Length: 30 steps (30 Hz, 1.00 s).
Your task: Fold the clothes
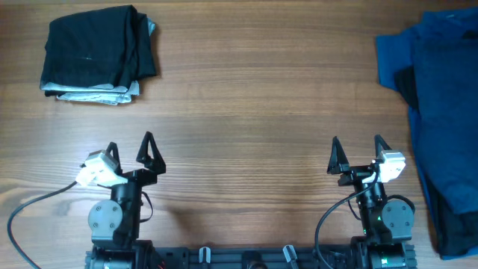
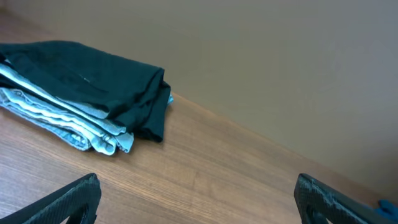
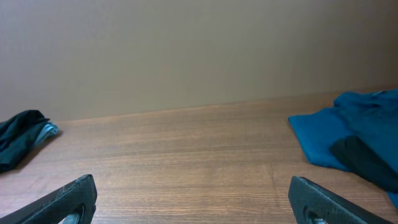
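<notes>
The black shorts lie folded on pale-blue denim at ten o'clock on the table. The left gripper and right gripper each sit with jaws wide apart, holding nothing.

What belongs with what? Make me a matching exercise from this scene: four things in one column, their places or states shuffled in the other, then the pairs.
Things
1. folded black fabric garment
2. folded pale-blue denim piece
3. loose heap of dark-blue and black cloth
4. left claw

Places or states
A. sprawled at the far right
B. open, holding nothing
C. top layer at the far left
D. bottom layer at the far left

Pairs: 1-C, 2-D, 3-A, 4-B
</notes>
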Tool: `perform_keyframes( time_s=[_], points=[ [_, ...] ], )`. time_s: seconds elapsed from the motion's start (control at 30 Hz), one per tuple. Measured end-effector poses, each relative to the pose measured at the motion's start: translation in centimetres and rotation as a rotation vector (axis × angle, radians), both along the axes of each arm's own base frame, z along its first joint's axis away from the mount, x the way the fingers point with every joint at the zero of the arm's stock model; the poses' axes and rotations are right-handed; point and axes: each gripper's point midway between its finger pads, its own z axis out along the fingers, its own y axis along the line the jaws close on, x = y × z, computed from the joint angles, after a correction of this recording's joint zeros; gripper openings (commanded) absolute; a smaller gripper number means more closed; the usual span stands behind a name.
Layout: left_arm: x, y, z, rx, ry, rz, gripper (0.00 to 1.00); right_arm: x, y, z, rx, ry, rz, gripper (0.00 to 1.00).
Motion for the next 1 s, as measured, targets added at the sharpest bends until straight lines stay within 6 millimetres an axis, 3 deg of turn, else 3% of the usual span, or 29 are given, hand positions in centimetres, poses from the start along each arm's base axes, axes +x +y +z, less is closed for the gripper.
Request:
perform_keyframes(
  time_s=[0.53, 0.67, 0.83, 1.0],
  points=[
    [-0.1, 0.8, -1.4, 0.003, -0.040, 0.025, 1.00, 0.0, 0.0, 0.0, 0.000, 0.000, 0.000, 1.00],
    [0.0, -0.2, -3.4, 0.111, 0.013, -0.040, 1.00, 0.0, 0.0, 0.0, 0.000, 0.000, 0.000, 1.00],
    [0.0, -1.1, -3.4, 0.338, 0.007, -0.110, 1.00, 0.0, 0.0, 0.0, 0.000, 0.000, 0.000, 1.00],
    [0.0, -1.3, -3.4, 0.390, 0.003, -0.126, 1.00, 0.0, 0.0, 0.0, 0.000, 0.000, 0.000, 1.00]
  ],
)
